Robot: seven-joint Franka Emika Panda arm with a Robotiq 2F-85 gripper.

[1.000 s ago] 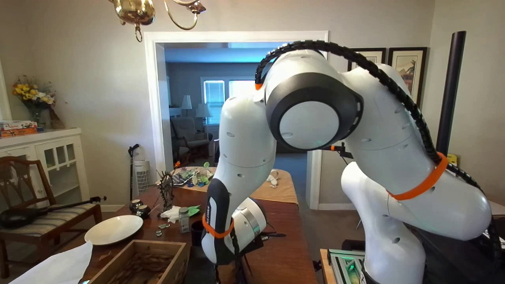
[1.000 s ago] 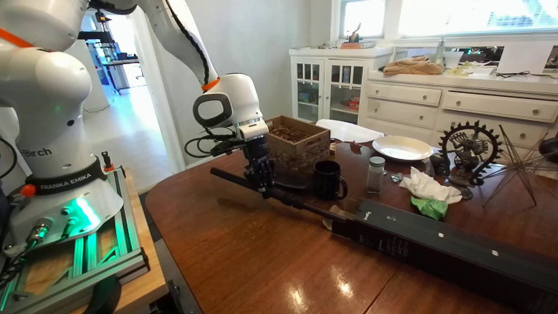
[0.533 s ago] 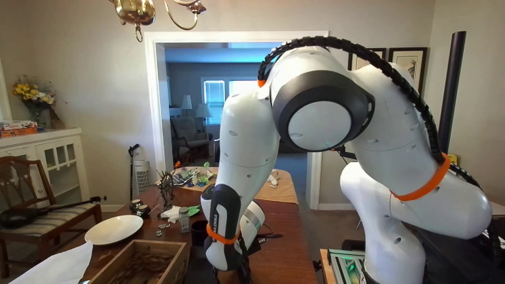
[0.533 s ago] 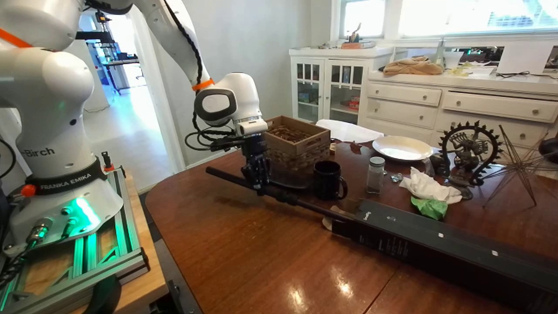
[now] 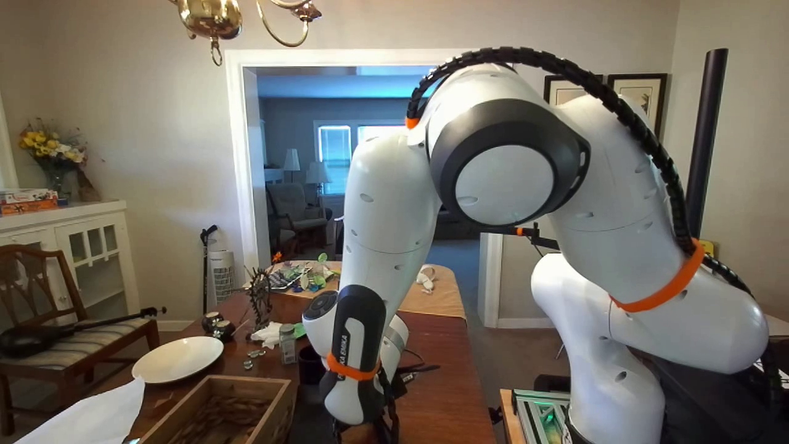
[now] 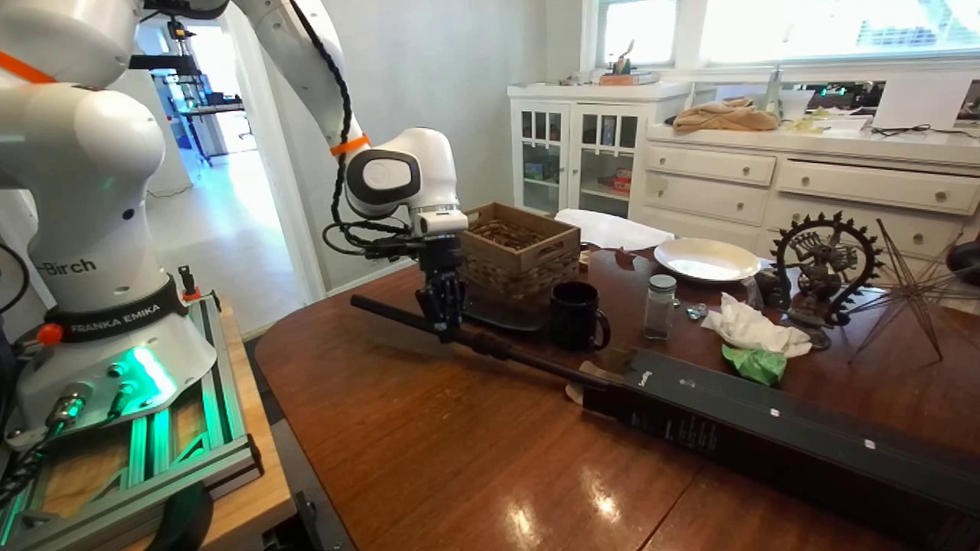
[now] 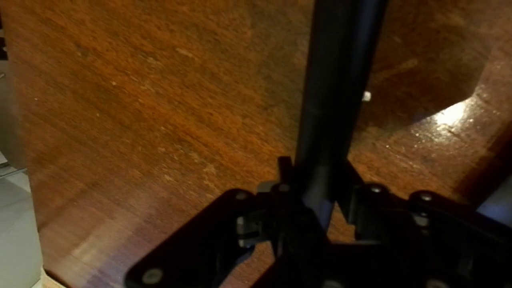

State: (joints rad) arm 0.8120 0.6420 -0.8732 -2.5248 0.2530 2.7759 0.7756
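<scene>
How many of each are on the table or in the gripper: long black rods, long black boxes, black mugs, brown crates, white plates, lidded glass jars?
Long black rod: 1, held in the gripper
Long black box: 1
Black mug: 1
Brown crate: 1
White plate: 1
Lidded glass jar: 1
Total: 6

daylight fills windows (image 6: 838, 30) above white drawers (image 6: 811, 180) beyond one long edge of the desk (image 6: 459, 459); a brass chandelier (image 5: 211, 17) hangs before pale walls (image 5: 135, 123), and a white doorframe (image 5: 339, 57) opens onto a blue-tinged room (image 5: 290, 110) with lamps (image 5: 291, 160) past the desk's end.
</scene>
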